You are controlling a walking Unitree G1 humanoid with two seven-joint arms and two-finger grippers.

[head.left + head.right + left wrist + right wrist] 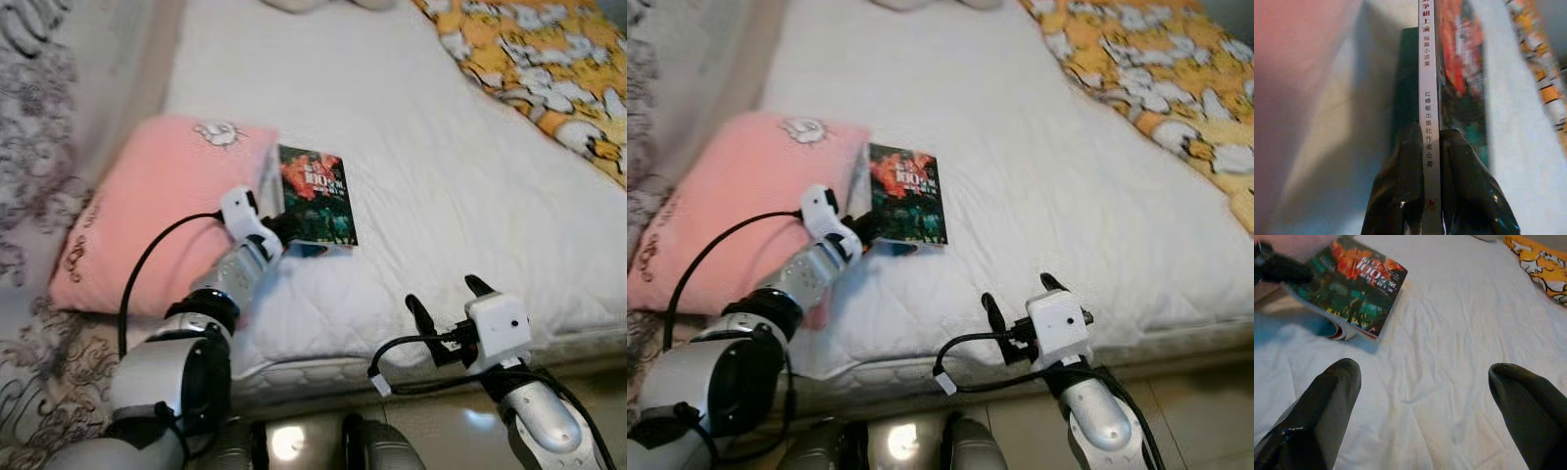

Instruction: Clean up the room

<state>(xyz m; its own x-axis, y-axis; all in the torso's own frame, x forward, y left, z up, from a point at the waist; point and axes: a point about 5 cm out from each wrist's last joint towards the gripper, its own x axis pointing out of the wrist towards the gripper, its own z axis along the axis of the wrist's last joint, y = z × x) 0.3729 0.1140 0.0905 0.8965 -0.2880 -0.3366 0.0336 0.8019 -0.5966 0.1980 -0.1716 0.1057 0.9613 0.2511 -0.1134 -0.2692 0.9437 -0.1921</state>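
The book (pixel 317 195) is gripped at its spine by the left claw (pixel 279 231), beside the pillow (pixel 157 211) on the bed (pixel 441 176). The right claw (pixel 444 305) is held wide. Lifting is judged next.

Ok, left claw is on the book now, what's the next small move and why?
Probably lift it straight up a little. The left claw is shut on the book at its spine edge, one corner already raised off the white mattress beside the pink pillow. The right claw hangs open, clear.
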